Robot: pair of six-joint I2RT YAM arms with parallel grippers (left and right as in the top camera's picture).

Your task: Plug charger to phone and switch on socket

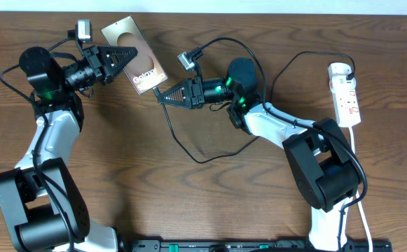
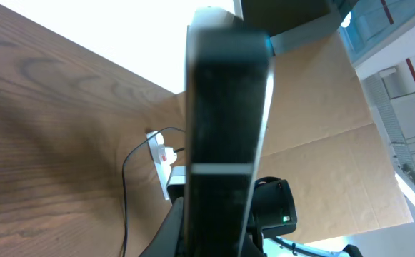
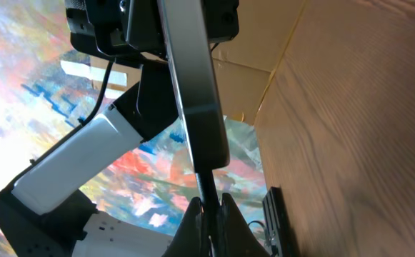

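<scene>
Wooden table [image 1: 210, 203]: my left gripper [image 1: 131, 54] clamps the phone [image 1: 148, 74]. My right gripper [image 1: 158, 98] pinches the charger [image 3: 203, 187] tip at the phone's edge.

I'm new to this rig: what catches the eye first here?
The left gripper holds the bronze Galaxy phone up off the table, upper left of centre. The right gripper pinches the black charger cable right at the phone's lower end, while the white power strip lies far right.

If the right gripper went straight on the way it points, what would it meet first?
Probably the phone: its end edge lies straight ahead of the right gripper, whose jaws pinch the charger tip. Depth between them is unclear.
</scene>
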